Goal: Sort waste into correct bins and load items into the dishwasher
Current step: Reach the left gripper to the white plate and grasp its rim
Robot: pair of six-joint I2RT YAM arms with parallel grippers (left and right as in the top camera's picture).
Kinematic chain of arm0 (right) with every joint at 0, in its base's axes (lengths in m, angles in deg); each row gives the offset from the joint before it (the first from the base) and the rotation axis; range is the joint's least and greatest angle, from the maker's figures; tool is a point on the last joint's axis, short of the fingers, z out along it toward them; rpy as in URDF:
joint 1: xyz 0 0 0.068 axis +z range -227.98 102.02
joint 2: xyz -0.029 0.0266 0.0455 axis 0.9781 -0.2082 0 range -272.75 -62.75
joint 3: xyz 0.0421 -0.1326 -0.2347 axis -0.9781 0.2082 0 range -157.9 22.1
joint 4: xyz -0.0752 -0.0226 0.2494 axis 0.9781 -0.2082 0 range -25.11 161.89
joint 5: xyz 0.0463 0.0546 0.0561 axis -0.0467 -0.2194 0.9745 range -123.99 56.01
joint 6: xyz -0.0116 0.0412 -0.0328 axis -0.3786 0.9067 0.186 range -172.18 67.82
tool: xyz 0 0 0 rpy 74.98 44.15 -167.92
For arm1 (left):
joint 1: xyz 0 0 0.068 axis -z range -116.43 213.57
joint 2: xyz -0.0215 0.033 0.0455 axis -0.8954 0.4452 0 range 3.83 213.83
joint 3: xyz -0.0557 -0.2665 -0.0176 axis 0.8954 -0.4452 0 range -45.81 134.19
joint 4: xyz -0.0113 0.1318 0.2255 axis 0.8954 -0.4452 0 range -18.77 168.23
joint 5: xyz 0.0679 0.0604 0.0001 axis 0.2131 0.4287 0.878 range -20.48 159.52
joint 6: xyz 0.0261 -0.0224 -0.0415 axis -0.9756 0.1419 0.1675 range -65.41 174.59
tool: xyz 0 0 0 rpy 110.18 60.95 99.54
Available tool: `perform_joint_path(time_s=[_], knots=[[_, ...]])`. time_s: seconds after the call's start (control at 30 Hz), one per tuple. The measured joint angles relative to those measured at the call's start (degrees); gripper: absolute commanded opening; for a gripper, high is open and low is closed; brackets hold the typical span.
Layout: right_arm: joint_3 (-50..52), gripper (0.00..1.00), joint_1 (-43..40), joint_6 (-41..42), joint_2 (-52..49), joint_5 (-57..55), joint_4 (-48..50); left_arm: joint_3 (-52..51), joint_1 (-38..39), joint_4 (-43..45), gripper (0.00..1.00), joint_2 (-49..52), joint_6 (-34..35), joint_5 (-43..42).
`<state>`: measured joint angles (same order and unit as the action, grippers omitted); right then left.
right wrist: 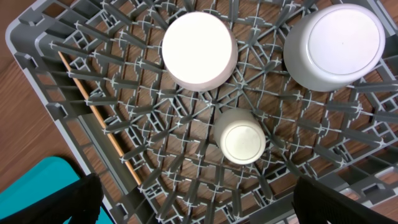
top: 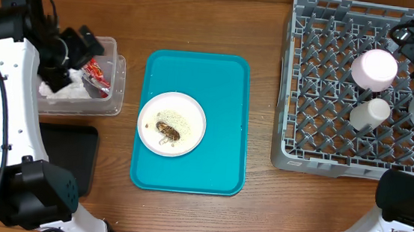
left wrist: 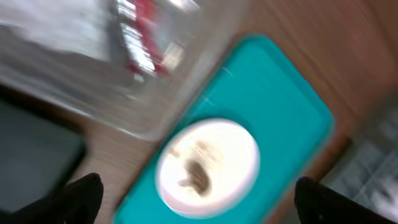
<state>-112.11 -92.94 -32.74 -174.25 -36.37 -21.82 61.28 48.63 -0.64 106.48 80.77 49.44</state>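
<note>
Left wrist view: was the left gripper carrying anything?
— Nothing. Its fingers stood wide apart and empty over the clear rectangular plastic tub, where the crumpled white napkin and red-and-white wrapper lay binned.
— And the right gripper?
— Equally wide, gripping nothing, above the square grey plastic dish rack, its pink bowl, white cup and pale bowl upturned, presumably to drain. The round white plate, brown scraps aboard, sat on the teal tray.
</note>
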Motion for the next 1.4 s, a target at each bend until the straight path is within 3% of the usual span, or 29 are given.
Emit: perform_joint_path(time_s=[0.13, 0.3, 0.53, 0.77, 0.97, 1.4], knots=[[0.00, 1.00, 0.00, -0.02, 0.00, 0.00, 0.00, 0.00, 3.30, -3.72, 1.00, 0.00, -5.44, -9.42], [0.00, 1.00, 0.00, 0.00, 0.00, 0.00, 0.02, 0.00, 12.02, -5.57, 1.00, 0.00, -10.34, -11.02], [0.00, 1.00, 0.00, -0.02, 0.00, -0.02, 0.00, 0.00, 29.73, -5.60, 1.00, 0.00, -10.23, 2.99], [0.00, 1.00, 0.00, 0.00, 0.00, -0.02, 0.00, 0.00, 42.62, -5.11, 1.00, 0.42, -7.41, 15.43], [0.00, 1.00, 0.00, 0.00, 0.00, 0.00, 0.00, 0.00, 49.13, -5.11, 0.60, 6.73, -1.84, 23.08], [0.00, 1.00, 0.00, -0.02, 0.00, 0.00, 0.00, -0.02, 51.71, -2.64, 0.55, 23.52, 4.44, 28.37]])
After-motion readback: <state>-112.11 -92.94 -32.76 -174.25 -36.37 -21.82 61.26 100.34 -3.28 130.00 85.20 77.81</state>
